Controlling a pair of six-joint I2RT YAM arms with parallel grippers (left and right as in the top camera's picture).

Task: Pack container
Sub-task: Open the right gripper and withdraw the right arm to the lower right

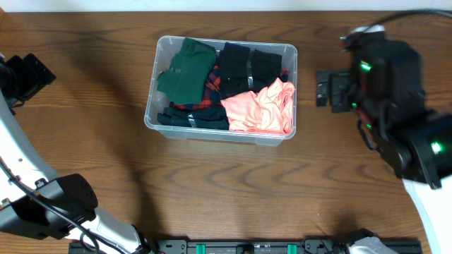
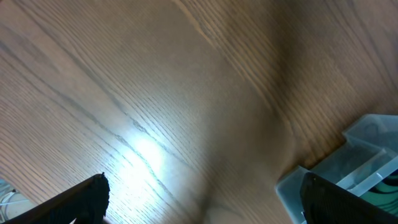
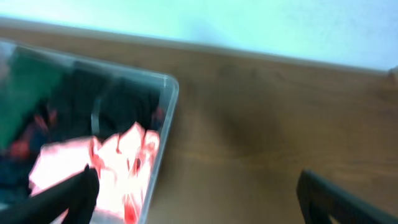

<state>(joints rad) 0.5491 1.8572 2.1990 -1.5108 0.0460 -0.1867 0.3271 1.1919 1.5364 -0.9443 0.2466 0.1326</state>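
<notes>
The right gripper (image 1: 323, 88) hangs empty over the table (image 1: 212, 190), fingers spread wide, just beside the right-hand short wall of the container (image 1: 212, 135), which sits mid-table toward the far edge with its long axis running side to side. In the right wrist view the container's corner rim lies to the left of the open fingers, a pink garment (image 3: 118, 162) heaped against it. The bin already holds folded clothes, among them a green garment (image 1: 187, 70) and black pieces (image 1: 236, 67). The left gripper (image 1: 35, 74), also open and holding nothing, stands well apart beyond the container's opposite end; its wrist view catches only a corner of the bin. The right arm is judged the nearer, and any reach from it would run leftward along the bin's length.
</notes>
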